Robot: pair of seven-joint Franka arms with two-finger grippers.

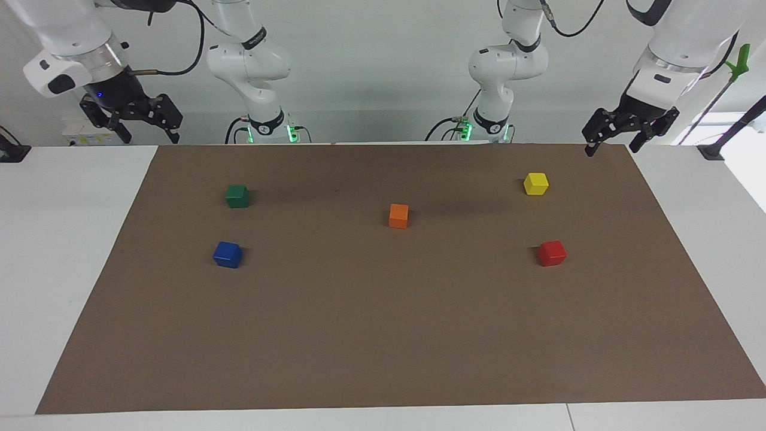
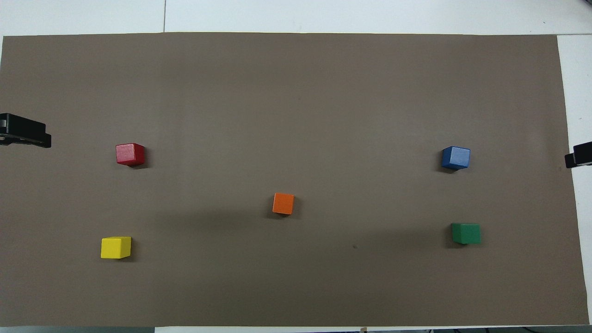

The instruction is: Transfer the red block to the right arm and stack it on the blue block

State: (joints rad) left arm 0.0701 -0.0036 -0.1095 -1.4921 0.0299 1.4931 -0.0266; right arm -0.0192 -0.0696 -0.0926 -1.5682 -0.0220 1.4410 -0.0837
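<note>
The red block (image 1: 551,253) sits on the brown mat toward the left arm's end; it also shows in the overhead view (image 2: 130,154). The blue block (image 1: 228,254) sits on the mat toward the right arm's end, seen from above too (image 2: 455,157). My left gripper (image 1: 611,148) hangs open and empty in the air near the middle of the mat's edge at the left arm's end, well away from the red block. My right gripper (image 1: 149,137) hangs open and empty near the middle of the mat's edge at the right arm's end. Both arms wait.
An orange cube (image 1: 398,215) sits mid-mat. A yellow cube (image 1: 535,183) lies nearer to the robots than the red block. A dark green cube (image 1: 237,196) lies nearer to the robots than the blue block. The brown mat (image 1: 383,335) covers most of the white table.
</note>
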